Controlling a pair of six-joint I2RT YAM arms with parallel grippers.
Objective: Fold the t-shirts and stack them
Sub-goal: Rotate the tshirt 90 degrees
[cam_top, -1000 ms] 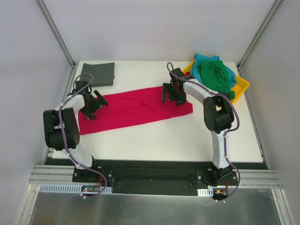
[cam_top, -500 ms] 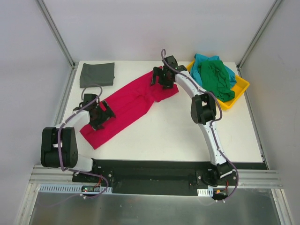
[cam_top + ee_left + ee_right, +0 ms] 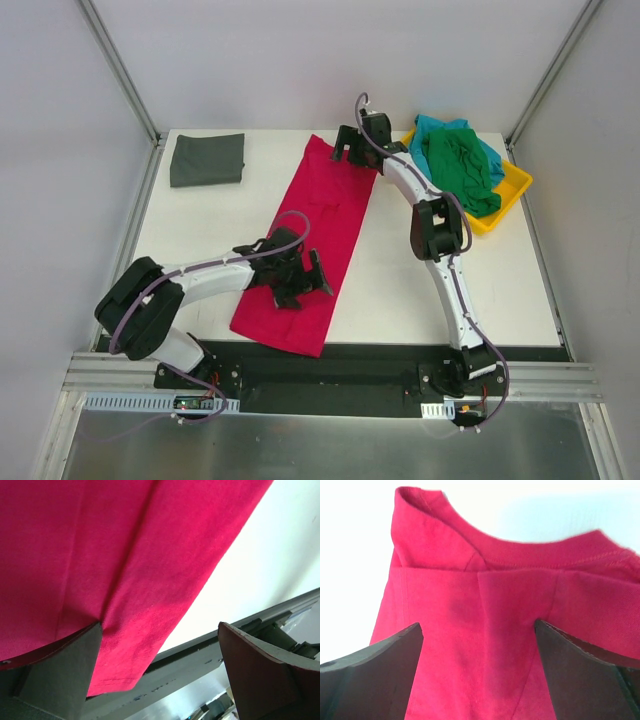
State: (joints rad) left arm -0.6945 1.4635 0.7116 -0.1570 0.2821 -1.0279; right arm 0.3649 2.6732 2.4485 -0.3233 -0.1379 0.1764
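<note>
Folded into a long strip, the crimson red t-shirt lies slanted across the table, from far middle to near edge. The left gripper, jaws wide apart, sits over its near end. The right gripper, equally spread, sits over the collar end.

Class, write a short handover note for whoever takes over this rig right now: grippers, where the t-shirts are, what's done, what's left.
Left gripper: open, over the near end of the red t-shirt.
Right gripper: open, at its collar end.
Red t-shirt: a long narrow strip, lying near to far on the table.
Dark grey t-shirt: folded, far left corner.
Green t-shirt and teal t-shirt: crumpled in the yellow tray, far right.
Done: grey folded. Left: finish the red, fold green and teal, stack all.
</note>
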